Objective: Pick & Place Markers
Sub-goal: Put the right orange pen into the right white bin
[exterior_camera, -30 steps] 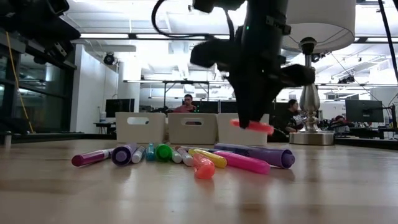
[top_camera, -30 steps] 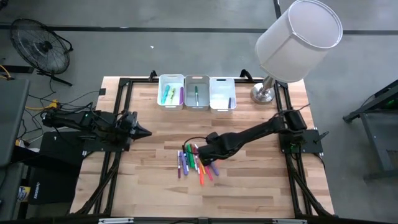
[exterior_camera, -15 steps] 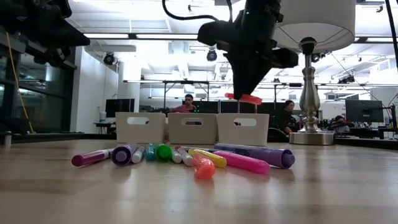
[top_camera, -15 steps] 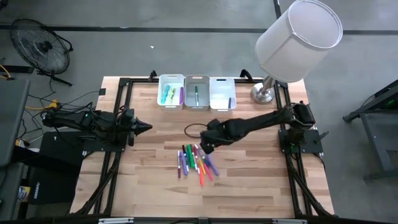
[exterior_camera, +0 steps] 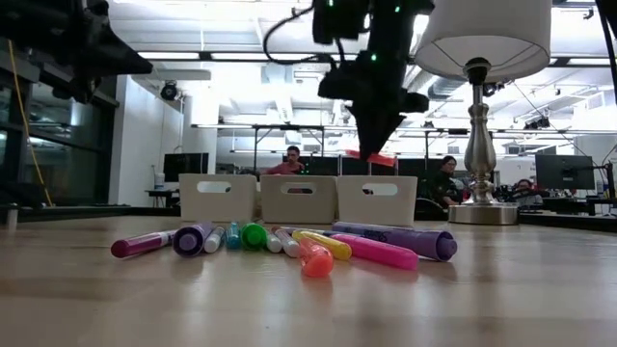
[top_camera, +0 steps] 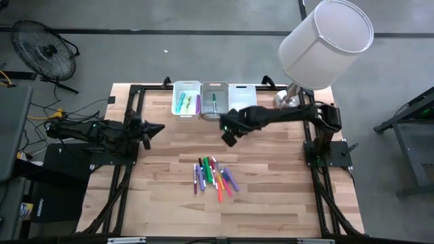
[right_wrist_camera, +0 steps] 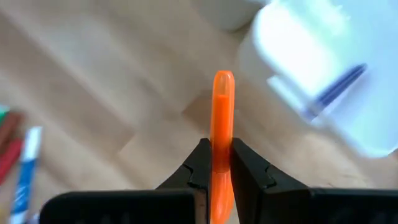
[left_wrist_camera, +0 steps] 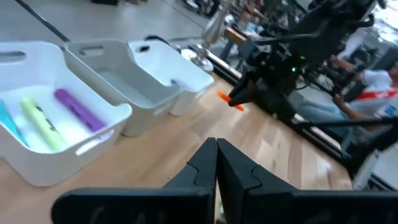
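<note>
A pile of markers (top_camera: 213, 177) in several colours lies flat on the wooden table's middle, also seen in the low view (exterior_camera: 289, 241). My right gripper (top_camera: 229, 139) hangs above the table just in front of the three white bins and is shut on an orange marker (right_wrist_camera: 222, 112). The left bin (top_camera: 187, 99) holds green and purple markers, the middle bin (top_camera: 214, 100) a green one, and the right bin (right_wrist_camera: 323, 56) a blue one. My left gripper (top_camera: 161, 128) waits shut at the table's left, fingertips together (left_wrist_camera: 216, 149). My right gripper pinches the orange marker around its middle (right_wrist_camera: 221, 144) between its two fingers. The fingers come steeply from above and lie across the marker. The marker sits roughly level below the fingertips (exterior_camera: 371, 157), lifted well clear of the table.
A lamp with a big white shade (top_camera: 325, 41) stands on its metal base (top_camera: 287, 102) at the far right corner, close beside the right bin. People sit in the room beyond the table (exterior_camera: 292, 162). Bare wood lies between the pile and the bins.
My right gripper has risen from just over the pile and gone toward the table's far edge, up to the bins, rolling its wrist. The orange marker has travelled with it, staying near level. My left gripper has turned in place.
</note>
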Motion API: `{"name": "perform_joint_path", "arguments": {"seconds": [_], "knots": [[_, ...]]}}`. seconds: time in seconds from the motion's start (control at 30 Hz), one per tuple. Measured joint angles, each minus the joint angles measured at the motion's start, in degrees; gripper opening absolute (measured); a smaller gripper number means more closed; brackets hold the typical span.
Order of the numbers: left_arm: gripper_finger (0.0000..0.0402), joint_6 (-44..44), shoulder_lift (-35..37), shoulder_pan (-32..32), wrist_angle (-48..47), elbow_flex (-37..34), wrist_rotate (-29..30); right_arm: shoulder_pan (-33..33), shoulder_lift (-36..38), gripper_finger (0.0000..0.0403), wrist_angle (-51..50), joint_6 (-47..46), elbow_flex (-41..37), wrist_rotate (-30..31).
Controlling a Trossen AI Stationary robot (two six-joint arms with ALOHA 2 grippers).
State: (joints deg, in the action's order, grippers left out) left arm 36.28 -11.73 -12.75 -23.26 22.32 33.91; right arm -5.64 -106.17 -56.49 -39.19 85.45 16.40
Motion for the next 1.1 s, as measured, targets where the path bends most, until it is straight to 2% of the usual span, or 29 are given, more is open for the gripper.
{"name": "perform_joint_path", "arguments": {"seconds": [0.27,0.47,0.7,0.9,1.1], "knots": [[0.0002,-1.0,0.0,0.0,0.4,0.0,1.7,-11.2,1.8,0.0026,2.1,2.9,0.0,0.4],[0.0002,-3.1,0.0,0.0,0.3,0.0,1.8,-17.8,1.2,0.0026,8.2,1.7,0.0,-2.9],[0.0002,-6.6,-0.2,0.0,-0.2,0.0,3.1,-19.9,1.1,0.0026,10.5,-2.6,0.0,-3.5],[0.0002,-9.3,-0.2,0.0,-1.9,0.0,3.1,-19.4,-1.8,0.0026,10.4,-6.3,0.0,-1.4],[0.0002,-9.5,-0.2,0.0,-4.3,0.0,2.9,-19.8,-5.2,0.003,9.7,-8.6,-0.1,-2.9]]}}
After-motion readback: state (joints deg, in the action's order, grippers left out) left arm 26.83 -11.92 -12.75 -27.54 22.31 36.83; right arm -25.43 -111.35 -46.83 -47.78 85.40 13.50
